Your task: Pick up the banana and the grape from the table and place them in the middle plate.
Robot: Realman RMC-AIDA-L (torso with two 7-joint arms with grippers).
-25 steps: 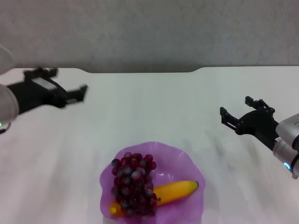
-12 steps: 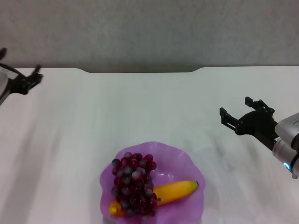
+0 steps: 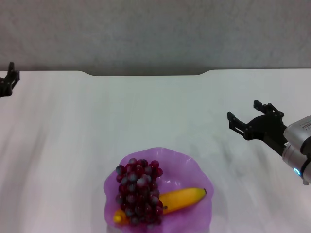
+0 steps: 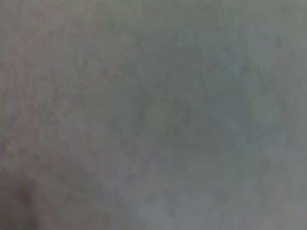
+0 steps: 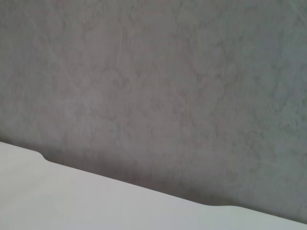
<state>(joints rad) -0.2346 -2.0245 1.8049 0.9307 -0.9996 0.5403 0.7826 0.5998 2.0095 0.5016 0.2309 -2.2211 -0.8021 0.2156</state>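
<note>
Two fruits, both already in the middle plate (image 3: 194,167). Going left to right from the head view:

Your left gripper (image 3: 8,82) sits at the far left edge of the head view, over the far-left part of the table (image 3: 146,111). You only get a sliver of black fingertip there, so you cannot tell whether it's spread or closed. Its wrist view gives you nothing but blurred grey surface.

Centre, near edge: the purple scalloped plate sits on the table, close to the robot. The grape (image 3: 138,194) bunch lies in the plate's left half, running from the far side of the plate toward the near side. The banana (image 3: 182,199) lies across the plate under and beside the bunch. Its right end with the dark tip points toward the plate's right rim, and its left end pokes out below the grapes at the near-left. The two fruits are touching, grapes overlapping the banana's left part.

Right: your right gripper (image 3: 249,116) hangs above the table, well apart from the plate, to its right and farther back. Its fingers are spread, nothing between them. The right wrist view shows only the grey wall (image 5: 168,86) and the table's far edge (image 5: 72,191) with the notch.
</note>
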